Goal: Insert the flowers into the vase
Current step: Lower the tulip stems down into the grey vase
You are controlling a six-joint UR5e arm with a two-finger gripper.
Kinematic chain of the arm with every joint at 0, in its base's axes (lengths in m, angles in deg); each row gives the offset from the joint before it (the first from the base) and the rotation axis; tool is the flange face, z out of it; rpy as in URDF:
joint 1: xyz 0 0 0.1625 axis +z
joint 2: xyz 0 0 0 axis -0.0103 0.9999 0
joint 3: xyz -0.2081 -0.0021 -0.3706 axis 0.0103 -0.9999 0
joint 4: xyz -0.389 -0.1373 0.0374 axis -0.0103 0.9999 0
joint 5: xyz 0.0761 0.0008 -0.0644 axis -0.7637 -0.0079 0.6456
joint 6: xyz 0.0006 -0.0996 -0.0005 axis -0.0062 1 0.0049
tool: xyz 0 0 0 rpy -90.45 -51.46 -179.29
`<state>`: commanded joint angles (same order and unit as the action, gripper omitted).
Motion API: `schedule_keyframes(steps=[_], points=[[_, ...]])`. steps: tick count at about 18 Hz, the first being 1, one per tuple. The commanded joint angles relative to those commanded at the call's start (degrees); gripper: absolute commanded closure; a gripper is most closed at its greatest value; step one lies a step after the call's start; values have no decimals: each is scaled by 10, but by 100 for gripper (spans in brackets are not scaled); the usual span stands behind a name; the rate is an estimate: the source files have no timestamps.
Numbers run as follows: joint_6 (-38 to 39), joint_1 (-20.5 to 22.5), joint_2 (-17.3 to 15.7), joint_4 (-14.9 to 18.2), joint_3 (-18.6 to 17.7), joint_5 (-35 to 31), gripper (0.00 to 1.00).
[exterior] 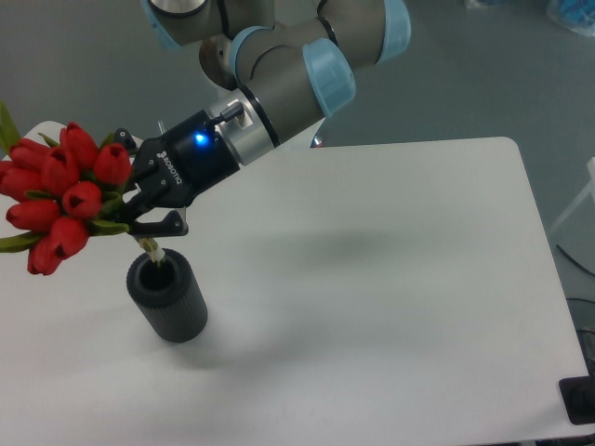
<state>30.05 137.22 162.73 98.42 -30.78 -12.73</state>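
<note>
The flowers (60,195), a tight bunch of red tulip buds with green leaves, hang tilted to the left over the table's left side. My gripper (139,212) is shut on their pale stems just below the buds. The stem ends (153,253) reach down into the mouth of the vase (169,297), a small dark ribbed cylinder standing upright on the white table (372,279) right below my gripper. The buds are well above and left of the vase rim.
The arm (279,74) reaches in from the top centre. The table's right edge runs near a dark object (578,400) at the lower right corner.
</note>
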Motion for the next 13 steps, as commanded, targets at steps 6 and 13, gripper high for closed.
schedule_keyframes(steps=[6,13], points=[[1,-5,9,0,0,0,83],[-5,-4,26,0,4,7,83]])
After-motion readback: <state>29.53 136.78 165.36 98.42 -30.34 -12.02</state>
